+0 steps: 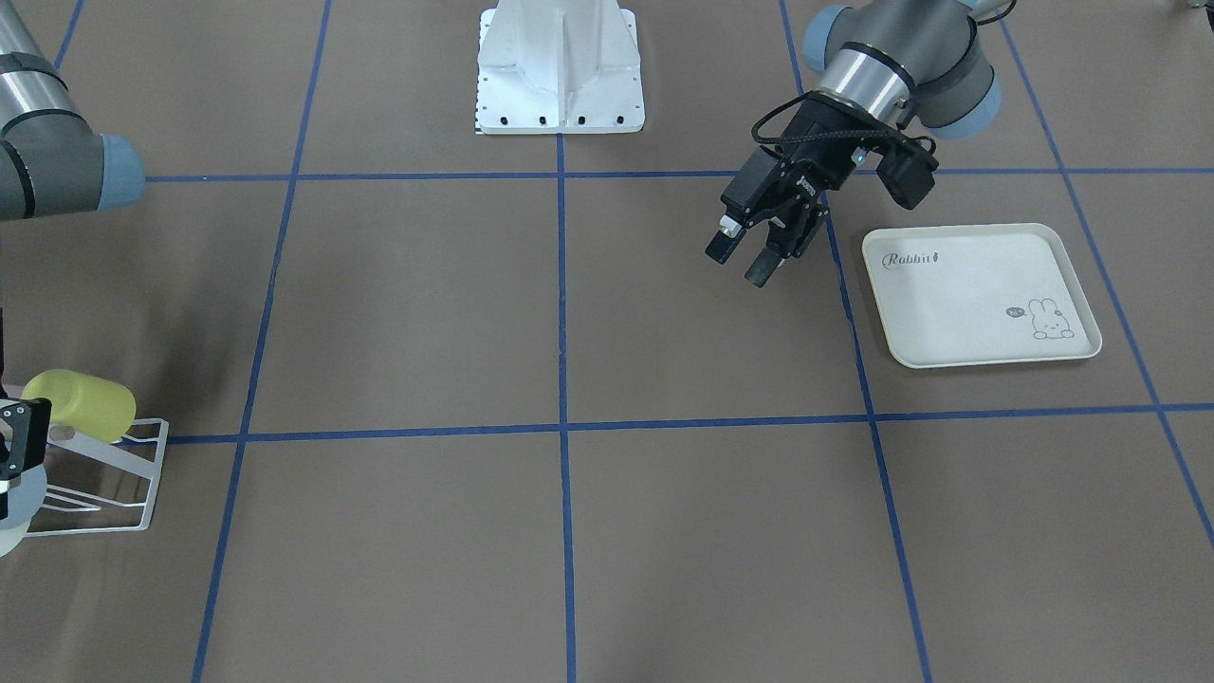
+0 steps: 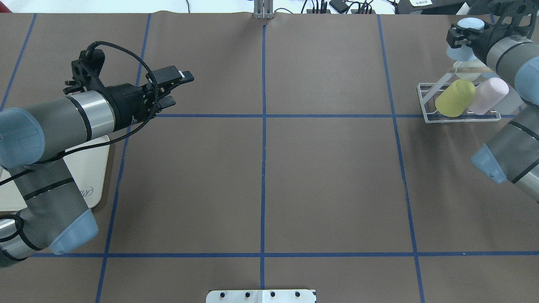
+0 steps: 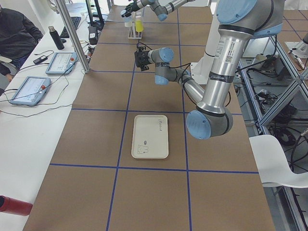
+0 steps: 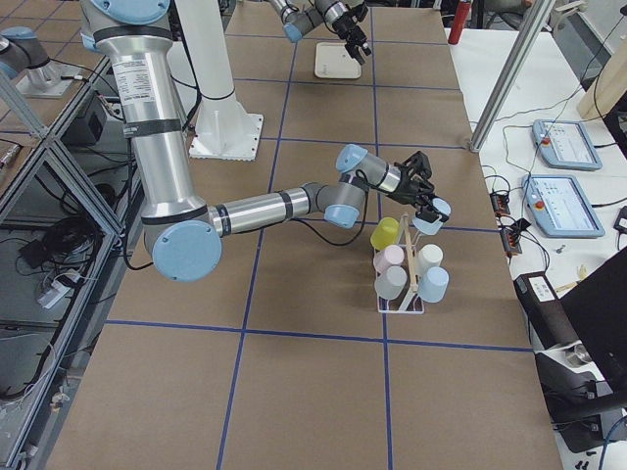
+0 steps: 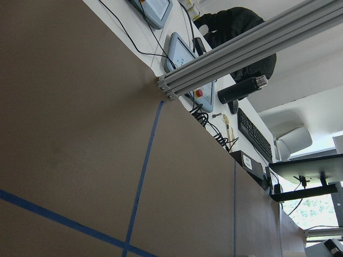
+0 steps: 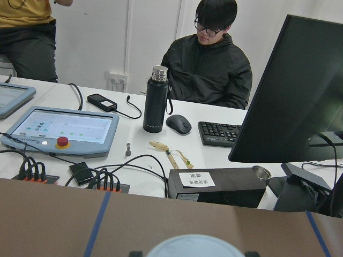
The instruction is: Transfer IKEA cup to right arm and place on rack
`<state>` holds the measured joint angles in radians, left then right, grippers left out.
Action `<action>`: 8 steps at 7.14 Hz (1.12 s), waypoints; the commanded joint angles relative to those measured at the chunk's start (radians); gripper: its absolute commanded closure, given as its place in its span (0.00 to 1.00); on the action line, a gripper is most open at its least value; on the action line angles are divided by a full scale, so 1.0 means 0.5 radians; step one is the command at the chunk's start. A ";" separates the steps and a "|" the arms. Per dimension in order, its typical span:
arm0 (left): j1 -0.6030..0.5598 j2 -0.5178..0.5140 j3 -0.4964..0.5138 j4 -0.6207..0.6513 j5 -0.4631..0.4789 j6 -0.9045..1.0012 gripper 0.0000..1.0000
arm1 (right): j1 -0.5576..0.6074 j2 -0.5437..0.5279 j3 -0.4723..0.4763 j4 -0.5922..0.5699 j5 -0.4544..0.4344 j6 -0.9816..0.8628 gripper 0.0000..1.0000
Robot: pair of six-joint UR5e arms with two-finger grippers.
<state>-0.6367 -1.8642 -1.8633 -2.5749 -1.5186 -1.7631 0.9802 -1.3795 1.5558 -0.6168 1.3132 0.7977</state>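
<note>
Handover is judged done: the blue cup (image 2: 470, 23) is gripped by the closed right tool (image 2: 463, 37) above the rack (image 2: 425, 110) at 2 o'clock on the table (image 2: 328, 168), the left tool (image 2: 180, 88) is held open and empty, and placement is left.

Desk (image 2: 328, 181): brown, crossed by blue tape lines (image 2: 263, 168).
Tray (image 1: 977, 294): laid flat, centre right, front-facing view.
Rack (image 2: 463, 118): set upper right, overhead view.
</note>
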 commanded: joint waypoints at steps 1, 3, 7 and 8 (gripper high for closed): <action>0.003 0.001 0.002 0.002 0.000 -0.002 0.00 | -0.003 -0.002 -0.037 -0.003 0.000 0.003 1.00; 0.006 0.001 0.005 0.002 0.003 -0.014 0.00 | -0.006 -0.002 -0.096 -0.006 0.000 0.003 1.00; 0.006 0.001 0.017 0.002 0.000 -0.014 0.00 | -0.058 0.022 -0.166 -0.003 0.000 0.024 1.00; 0.006 0.001 0.017 0.002 0.000 -0.014 0.00 | -0.070 0.025 -0.163 -0.003 0.003 0.028 1.00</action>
<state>-0.6335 -1.8638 -1.8556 -2.5740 -1.5185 -1.7702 0.9541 -1.3690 1.4759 -0.6187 1.3134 0.8090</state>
